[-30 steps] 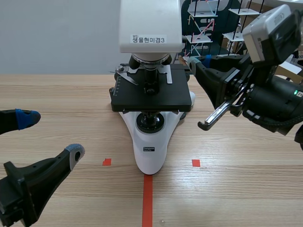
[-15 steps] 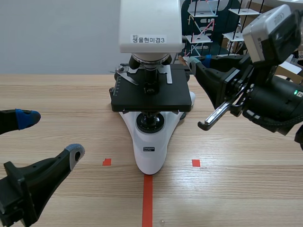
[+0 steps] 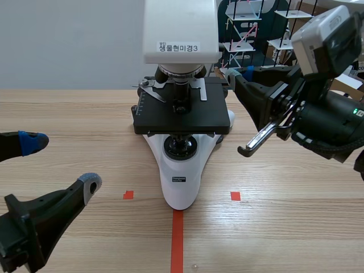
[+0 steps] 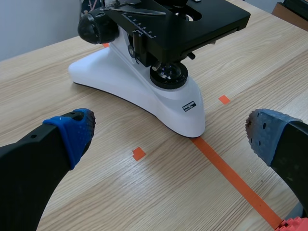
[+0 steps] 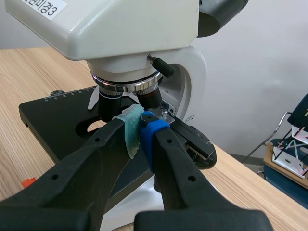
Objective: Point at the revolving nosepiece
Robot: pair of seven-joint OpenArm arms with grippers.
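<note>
A white microscope [image 3: 180, 170] with a black stage [image 3: 182, 116] stands mid-table. Its revolving nosepiece [image 5: 127, 83] is a silver ring under the white head, carrying black objectives [image 5: 110, 101]. My right gripper [image 5: 139, 126] is shut, its green and blue pads together, tips just below and in front of the nosepiece. In the scene view that right gripper [image 3: 234, 75] sits raised at the microscope's right side. The left gripper [image 4: 168, 132] is open, raised above the table to the left of the microscope; its fingertips [image 3: 91, 183] are at the near left.
A white label with printed text [image 3: 177, 47] is on the microscope head. Orange-red tape marks [image 3: 177, 239] lie on the wooden table in front of the base. White racks [image 3: 244, 31] stand behind the table at the back right.
</note>
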